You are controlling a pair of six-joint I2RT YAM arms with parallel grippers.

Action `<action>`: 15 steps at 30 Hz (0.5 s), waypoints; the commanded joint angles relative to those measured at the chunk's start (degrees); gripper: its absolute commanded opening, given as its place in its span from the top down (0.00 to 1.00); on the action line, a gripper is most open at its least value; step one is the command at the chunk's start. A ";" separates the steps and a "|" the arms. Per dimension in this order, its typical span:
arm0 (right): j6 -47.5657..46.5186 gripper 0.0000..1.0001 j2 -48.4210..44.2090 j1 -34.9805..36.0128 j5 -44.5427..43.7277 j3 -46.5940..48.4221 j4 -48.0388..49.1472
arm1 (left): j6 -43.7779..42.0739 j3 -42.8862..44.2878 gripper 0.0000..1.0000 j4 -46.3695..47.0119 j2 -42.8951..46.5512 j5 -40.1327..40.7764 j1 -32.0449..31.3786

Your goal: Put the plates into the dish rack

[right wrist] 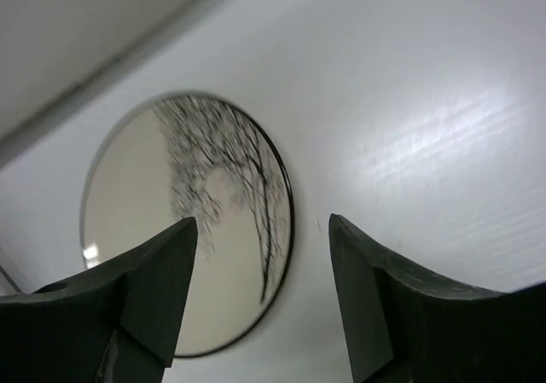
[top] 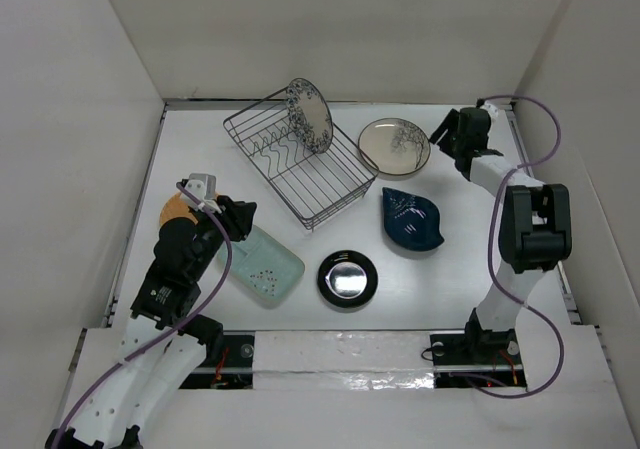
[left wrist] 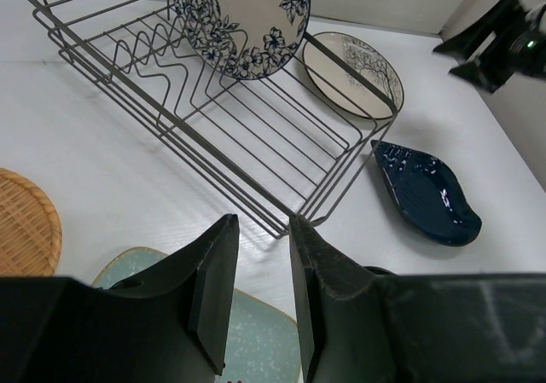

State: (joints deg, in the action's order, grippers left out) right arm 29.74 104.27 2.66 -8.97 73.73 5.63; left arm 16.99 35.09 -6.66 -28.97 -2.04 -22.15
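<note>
My right gripper hangs with its fingers spread wide and empty just right of the cream branch-marked plate, which lies flat on the worktop just beside the dish rack. My left gripper has its fingers slightly apart with nothing between them, over one end of the mint-green plate, near the orange plate. One floral plate stands on edge in the rack, while the blue teardrop plate and black plate lie on the worktop.
</note>
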 commanded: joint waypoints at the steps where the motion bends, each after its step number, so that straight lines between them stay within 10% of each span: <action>1: 7.44 0.29 2.24 -1.59 10.62 -2.19 3.95 | -0.30 1.73 0.73 2.61 -0.38 0.64 -0.35; 15: 26.14 0.51 16.93 -6.43 31.10 -3.07 16.06 | -0.29 1.73 0.73 2.70 -0.82 0.81 -0.35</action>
State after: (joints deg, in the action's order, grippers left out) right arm 48.45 119.70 -2.59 15.53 71.46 14.37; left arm 17.02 35.09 -6.66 -29.52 -1.63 -22.15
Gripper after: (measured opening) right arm 0.513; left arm 0.272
